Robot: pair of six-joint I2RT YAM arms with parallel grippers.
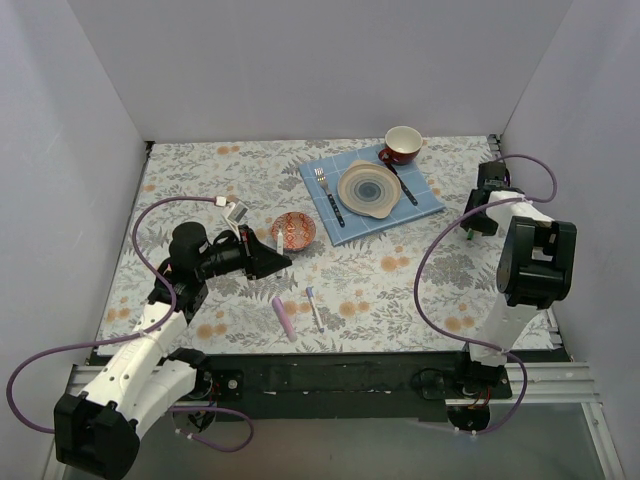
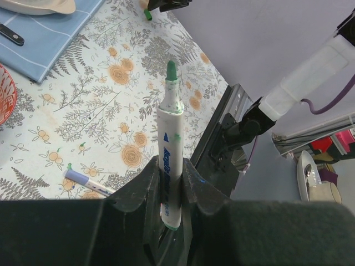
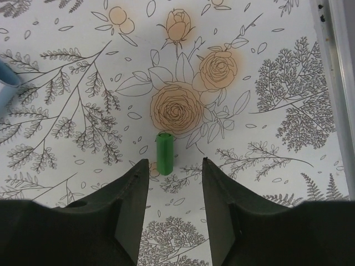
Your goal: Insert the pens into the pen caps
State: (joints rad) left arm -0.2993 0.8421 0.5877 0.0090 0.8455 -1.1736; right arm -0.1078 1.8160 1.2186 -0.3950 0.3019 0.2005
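Note:
My left gripper [image 1: 283, 259] is shut on a white pen with a green tip [image 2: 171, 130], which sticks out ahead between the fingers [image 2: 138, 185] above the floral table. A blue-tipped pen [image 1: 314, 308] lies near the front edge and also shows in the left wrist view [image 2: 83, 183]. A pink-lilac stubby piece [image 1: 284, 317] lies beside it; I cannot tell whether it is a pen or a cap. My right gripper [image 3: 175, 163] is open at the table's right side. It hovers over a small green cap [image 3: 165, 153] lying just ahead of the left fingertip. The cap also shows in the left wrist view [image 2: 147, 14].
A small red patterned bowl [image 1: 293, 230] stands right of my left gripper. A blue cloth [image 1: 425, 200] at the back holds a plate [image 1: 369, 188], a fork [image 1: 322, 181] and a dark-handled knife [image 1: 404, 187]. A red cup [image 1: 402, 143] stands behind it. The table's metal rail [image 3: 338, 83] runs close on the right.

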